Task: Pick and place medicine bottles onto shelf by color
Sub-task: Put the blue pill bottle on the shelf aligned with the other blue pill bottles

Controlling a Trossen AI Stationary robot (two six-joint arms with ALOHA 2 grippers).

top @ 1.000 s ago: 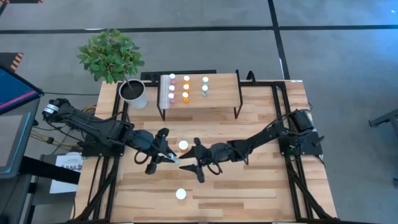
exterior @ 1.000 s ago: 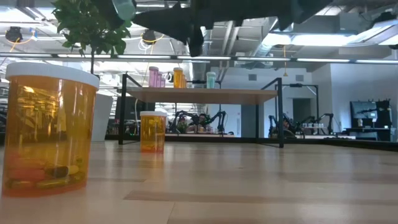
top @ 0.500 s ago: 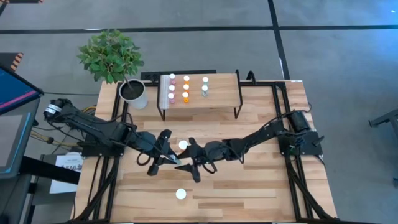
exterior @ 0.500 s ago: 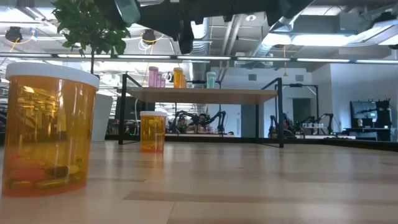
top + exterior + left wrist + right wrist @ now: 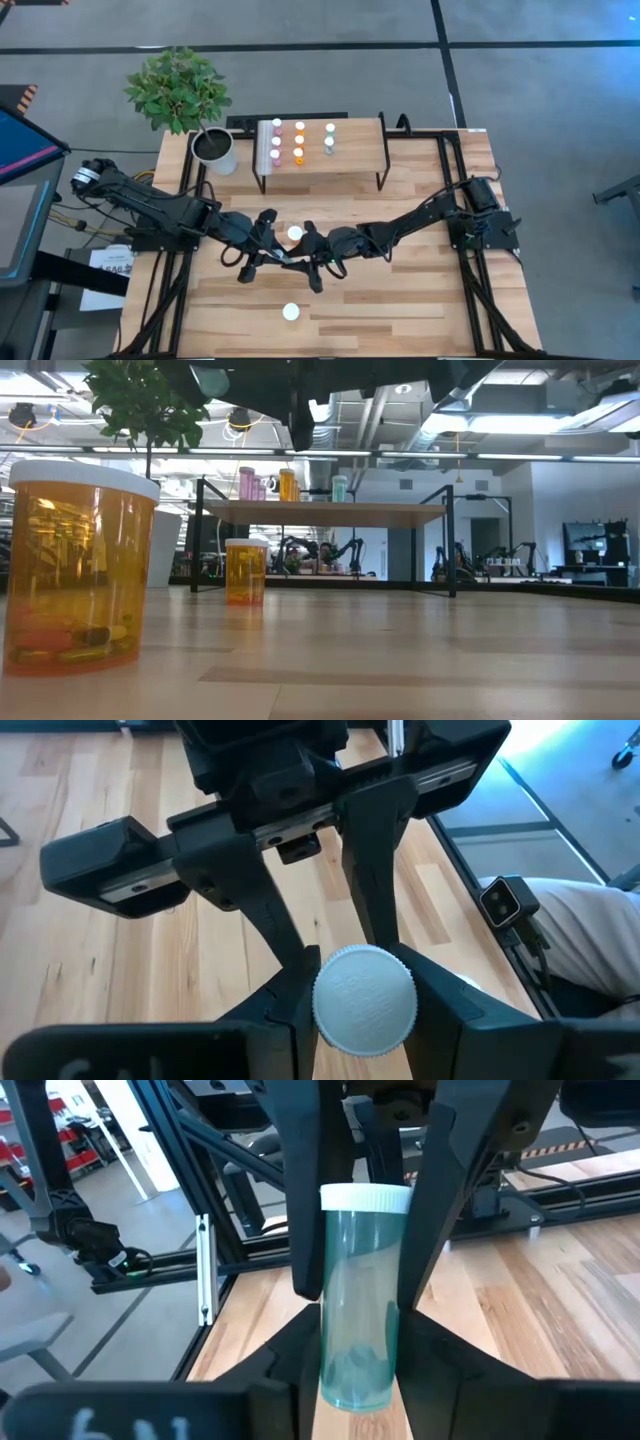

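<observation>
A teal medicine bottle [image 5: 360,1300] with a white cap [image 5: 364,998] hangs above the middle of the table. Both grippers are shut on it, my left gripper [image 5: 274,254] from the left and my right gripper [image 5: 300,262] from the right. The shelf [image 5: 350,150] stands on its black legs at the far middle. Rows of small pink [image 5: 277,141], orange [image 5: 298,141] and teal [image 5: 329,140] bottles stand on it. Two larger orange bottles with white caps stand upright on the table, one [image 5: 295,233] just behind the grippers and one [image 5: 291,312] near the front edge. My left gripper pinches the bottle's cap end [image 5: 330,1010] between its two fingers [image 5: 305,1210], coming from the table's left and slanting down. The cap faces back along that arm. The bottle lies about level, clear of the table. My right gripper pinches the bottle's teal body near its base [image 5: 355,1365] between its two fingers [image 5: 300,1340]. It comes about level from the table's right, and the fingers lie along the bottle. The base points back toward that wrist.
A white plant pot [image 5: 215,150] with a green plant stands left of the shelf. A black frame borders the table's left and right sides. Bare wood lies between the grippers and the shelf and toward the near right.
My right gripper's fingers stood wide on either side of the teal bottle. They have closed on it. My left gripper has kept its hold, and the bottle has stayed in place above the table.
</observation>
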